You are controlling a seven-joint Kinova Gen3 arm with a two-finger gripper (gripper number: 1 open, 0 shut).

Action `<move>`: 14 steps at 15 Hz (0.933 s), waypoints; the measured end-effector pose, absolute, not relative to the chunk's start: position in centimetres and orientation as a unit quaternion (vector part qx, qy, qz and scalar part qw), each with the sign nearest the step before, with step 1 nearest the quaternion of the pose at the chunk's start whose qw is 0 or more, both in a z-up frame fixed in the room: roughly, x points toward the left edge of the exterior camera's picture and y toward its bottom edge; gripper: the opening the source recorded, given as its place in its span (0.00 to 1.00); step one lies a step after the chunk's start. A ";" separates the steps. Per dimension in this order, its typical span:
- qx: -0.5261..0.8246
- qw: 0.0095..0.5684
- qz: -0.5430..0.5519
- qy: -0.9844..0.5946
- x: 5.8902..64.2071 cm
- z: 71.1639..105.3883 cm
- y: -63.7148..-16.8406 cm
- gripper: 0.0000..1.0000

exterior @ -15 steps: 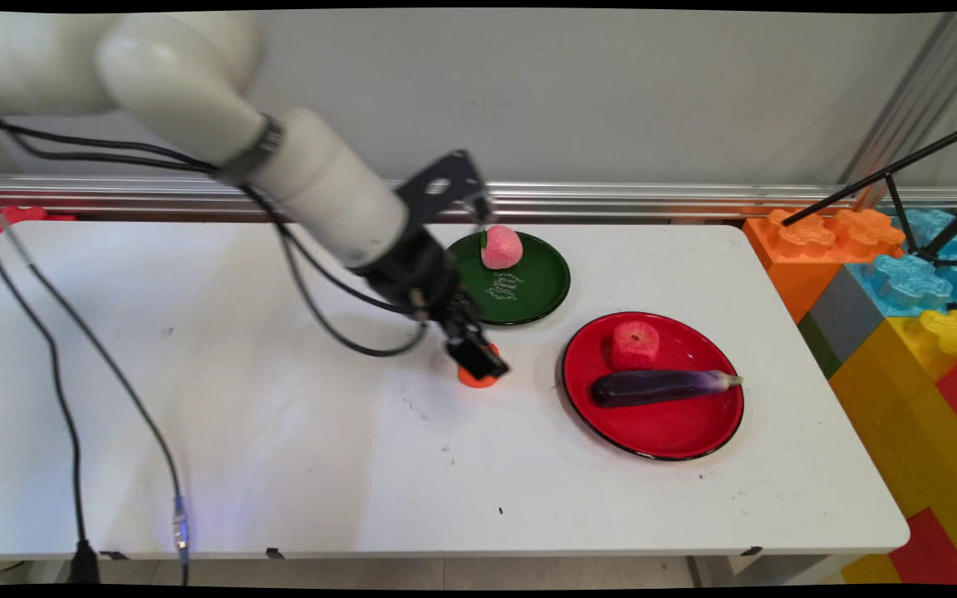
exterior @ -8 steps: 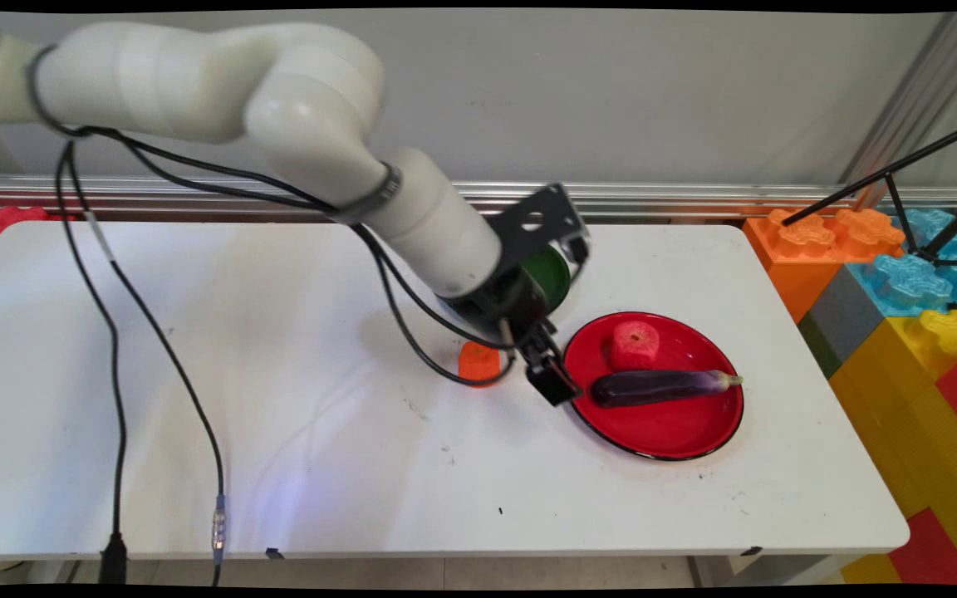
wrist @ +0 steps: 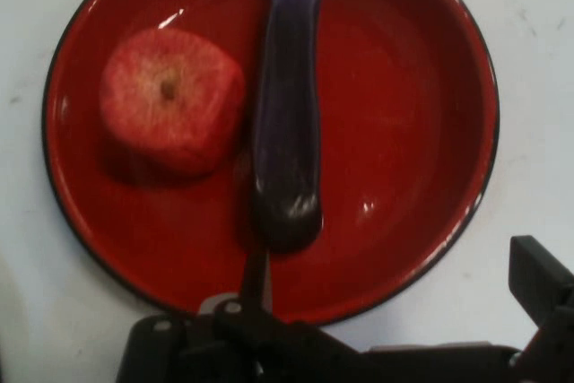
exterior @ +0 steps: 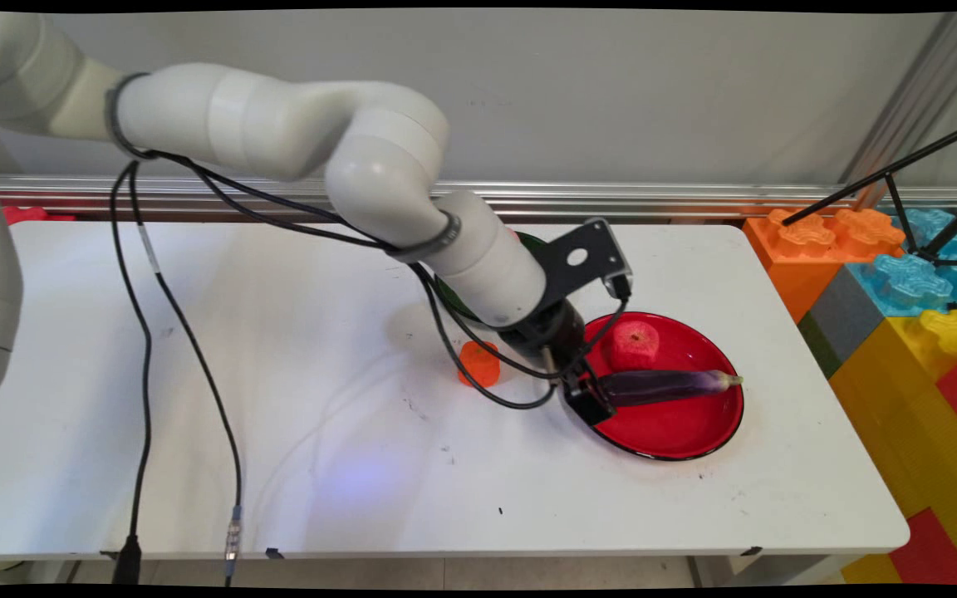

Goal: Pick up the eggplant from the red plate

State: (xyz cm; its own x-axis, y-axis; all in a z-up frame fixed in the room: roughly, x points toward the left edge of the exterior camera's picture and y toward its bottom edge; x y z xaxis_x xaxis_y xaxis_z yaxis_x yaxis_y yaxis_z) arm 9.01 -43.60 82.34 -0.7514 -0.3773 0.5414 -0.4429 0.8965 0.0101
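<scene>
White table (exterior: 279,432) — on it the red plate (exterior: 669,436); gripper (exterior: 591,404) hovers open at its rim beside the eggplant (exterior: 661,384) end. I'd centre over the eggplant's middle first.

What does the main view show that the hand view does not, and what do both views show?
Only the main view shows the small orange piece on the white table, the green plate mostly hidden behind the arm, and the coloured blocks at the right.

The hand view shows more closely the dimple on top of the red fruit and the gap between that fruit and the eggplant.

Both show the red plate holding the fruit and the eggplant, with the gripper at the eggplant's rounded end, over the plate's rim.
</scene>
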 end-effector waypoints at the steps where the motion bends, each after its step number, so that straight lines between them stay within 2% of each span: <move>1: 0.221 0.279 0.058 -0.933 8.6 81.8 -43.8 1.00; 14: 0.208 0.296 0.077 -0.929 6.9 77.2 -46.5 1.00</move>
State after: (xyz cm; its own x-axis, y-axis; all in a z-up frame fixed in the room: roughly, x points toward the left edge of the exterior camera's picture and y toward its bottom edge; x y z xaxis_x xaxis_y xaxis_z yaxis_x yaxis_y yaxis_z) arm 6.88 -46.47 77.23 -0.7384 -0.3402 0.5823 -0.4317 0.9018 -0.0205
